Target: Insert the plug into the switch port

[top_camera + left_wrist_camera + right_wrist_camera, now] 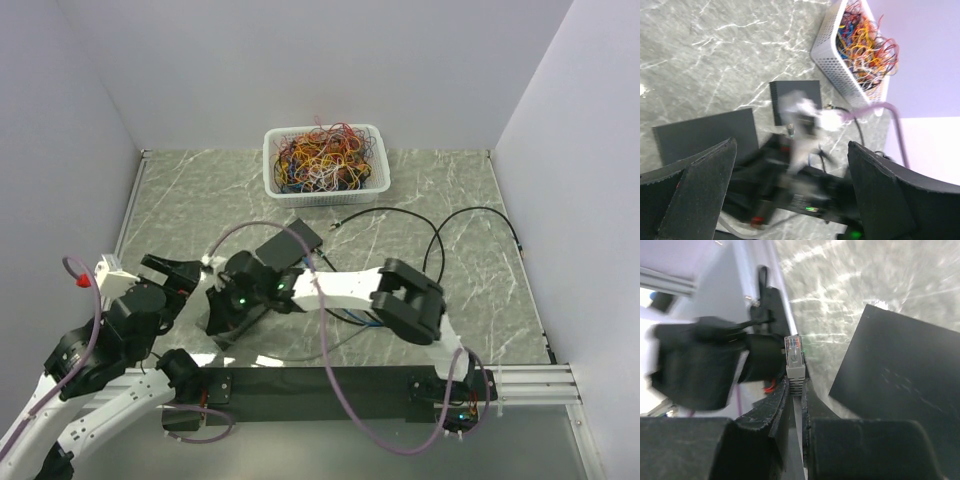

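The right pincer (797, 401) is clamping the clear plastic plug with grey sleeve (794, 359) just beside the flat black box (900, 385), likely the switch. The plug is not going in yet. The left pincer (790, 192) is standing wide apart, empty.

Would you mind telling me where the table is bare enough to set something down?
The table is bare left of the basket up to the wall, and right of it beyond the cable. The near centre is crowded: both arms, two black boxes, the right gripper holding the plug.
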`<action>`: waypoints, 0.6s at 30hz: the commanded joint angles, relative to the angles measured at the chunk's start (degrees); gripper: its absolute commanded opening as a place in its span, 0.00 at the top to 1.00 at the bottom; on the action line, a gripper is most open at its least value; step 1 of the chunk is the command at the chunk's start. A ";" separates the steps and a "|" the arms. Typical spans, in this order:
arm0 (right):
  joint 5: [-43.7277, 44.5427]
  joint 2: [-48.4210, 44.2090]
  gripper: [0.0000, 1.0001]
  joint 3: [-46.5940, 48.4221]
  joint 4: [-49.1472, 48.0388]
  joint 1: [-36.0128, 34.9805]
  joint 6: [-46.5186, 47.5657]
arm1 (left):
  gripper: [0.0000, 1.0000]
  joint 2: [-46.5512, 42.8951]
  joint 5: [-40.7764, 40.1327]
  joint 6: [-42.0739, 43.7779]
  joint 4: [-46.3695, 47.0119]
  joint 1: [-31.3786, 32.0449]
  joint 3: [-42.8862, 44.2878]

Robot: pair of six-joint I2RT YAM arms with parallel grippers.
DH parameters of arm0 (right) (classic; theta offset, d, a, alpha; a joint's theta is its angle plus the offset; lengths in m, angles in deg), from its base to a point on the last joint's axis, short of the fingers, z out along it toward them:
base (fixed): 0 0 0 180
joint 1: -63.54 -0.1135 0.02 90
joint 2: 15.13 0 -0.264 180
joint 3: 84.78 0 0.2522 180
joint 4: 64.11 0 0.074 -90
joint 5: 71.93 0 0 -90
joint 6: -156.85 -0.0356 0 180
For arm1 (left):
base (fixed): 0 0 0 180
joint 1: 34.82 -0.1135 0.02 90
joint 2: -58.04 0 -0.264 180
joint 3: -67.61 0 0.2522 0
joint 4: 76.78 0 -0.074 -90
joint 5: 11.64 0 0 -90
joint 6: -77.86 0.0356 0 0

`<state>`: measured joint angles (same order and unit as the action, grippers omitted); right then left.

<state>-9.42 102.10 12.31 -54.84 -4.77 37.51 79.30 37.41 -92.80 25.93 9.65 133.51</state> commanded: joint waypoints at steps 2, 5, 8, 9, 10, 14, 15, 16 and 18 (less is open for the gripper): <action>5.33 5.28 1.00 7.19 3.61 -2.79 -1.86 | 0.01 0.10 -1.15 3.41 -1.77 0.18 -0.37; 9.20 8.44 1.00 10.79 6.42 -4.37 -2.30 | 0.01 -1.74 -1.24 3.23 -1.42 0.18 -1.77; 11.39 11.26 1.00 13.96 8.71 -5.95 -2.56 | 0.01 -3.94 -0.97 4.28 0.07 0.18 -2.39; 12.18 11.96 1.00 15.18 10.19 -6.48 -2.56 | 0.01 -4.29 -1.32 4.20 -0.10 0.18 -2.39; 13.15 12.40 1.00 15.63 10.81 -6.66 -2.65 | 0.01 -4.82 -1.41 4.20 -0.28 0.09 -2.31; 17.62 14.52 1.00 16.16 12.57 -6.83 -3.88 | 0.01 -5.17 -1.15 4.81 0.15 0.09 -2.39; 18.60 14.78 1.00 15.90 13.62 -6.75 -3.97 | 0.01 -5.17 -1.06 4.90 0.33 0.18 -2.48; 19.57 14.87 1.00 15.55 13.81 -6.83 -4.05 | 0.01 -5.00 -0.80 4.99 0.42 0.18 -2.48; 21.42 14.78 1.00 13.28 13.72 -6.66 -4.41 | 0.01 -4.65 -0.62 5.16 0.60 0.09 -2.57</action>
<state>6.01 116.60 26.37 -43.28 -11.76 33.79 74.34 37.34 -89.29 25.19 9.65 131.13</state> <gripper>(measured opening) 0.146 0.993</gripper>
